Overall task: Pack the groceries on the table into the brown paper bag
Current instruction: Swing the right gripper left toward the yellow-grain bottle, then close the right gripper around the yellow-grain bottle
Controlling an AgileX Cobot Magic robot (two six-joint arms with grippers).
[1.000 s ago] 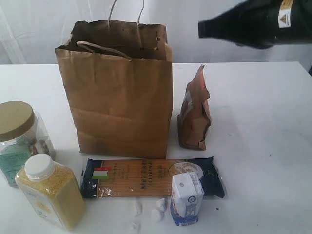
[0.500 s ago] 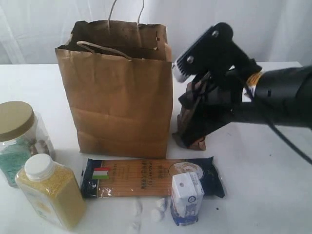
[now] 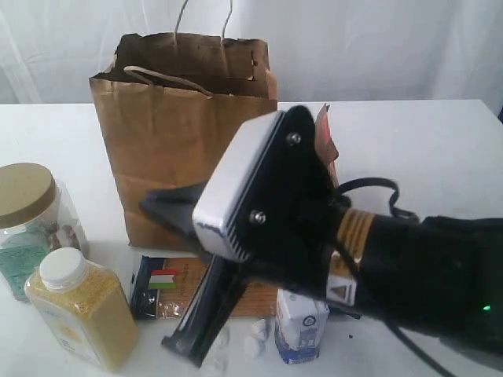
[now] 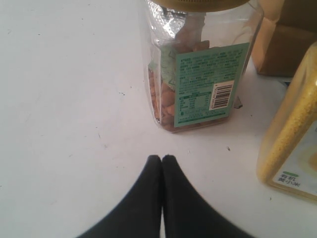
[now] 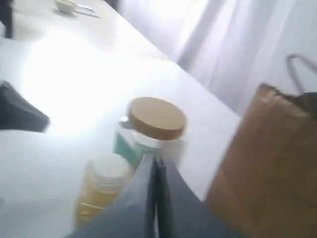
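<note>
White tabletop (image 3: pixel 440 157), faintly speckled and scuffed, with a white curtain (image 3: pixel 377 47) behind it. The paper bag (image 3: pixel 181 133) stands upright and open on it, rim torn, twine handles (image 3: pixel 206 20) up.

Right gripper (image 5: pixel 154 161): fingers pressed together, nothing between them. The bag is close alongside it. The jar (image 3: pixel 27 212) and the bottle of yellow grains (image 3: pixel 78 310) stand past its tips, clear of them, with the bottle nearer.

The spaghetti packet (image 3: pixel 161 287) lies flat under the right arm (image 3: pixel 409 275), its middle hidden. The carton (image 3: pixel 302 326) stands upright on the near side of the arm. A few small white lumps (image 3: pixel 253 342) lie beside it. Only the top edge of the pouch (image 3: pixel 324 133) shows, behind the arm's white camera housing (image 3: pixel 240 184).

Right arm pose: it reaches in from the right, low across the front of the bag, wrist nearly level. Green light (image 3: pixel 486 308) lit on the forearm.

Left gripper (image 4: pixel 162 158): fingers closed tight, holding nothing, low over bare table. The jar is straight ahead of its tips, near but not touching. The bottle is ahead and off to one side, and a corner of the bag shows past the jar.
</note>
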